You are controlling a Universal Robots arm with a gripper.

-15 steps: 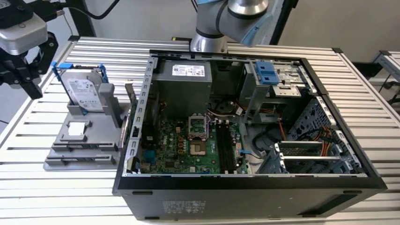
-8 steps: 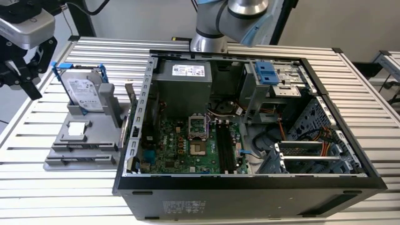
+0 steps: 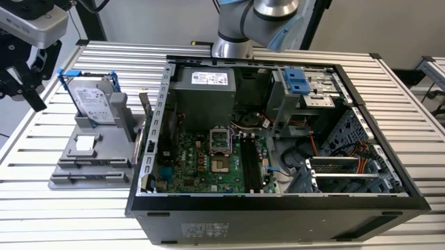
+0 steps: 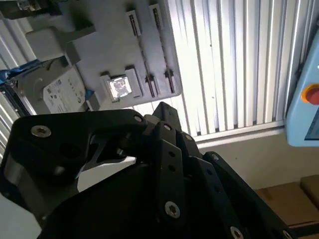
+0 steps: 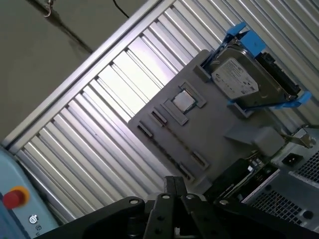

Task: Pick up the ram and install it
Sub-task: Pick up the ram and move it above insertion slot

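Ram (image 5: 237,174): judged light, stiff, fragile; best taken by its long edges. Kept well apart from tool (image 3: 22,83), whose state cannot be told.

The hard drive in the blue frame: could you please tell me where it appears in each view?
Exterior view: the hard drive stands upright on the gray stand, at the exterior view's left.
Second wrist view: the hard drive at the stand's edge.
First wrist view: the hard drive at the stand's edge.
Shared landmark: the silver chip on the stand.
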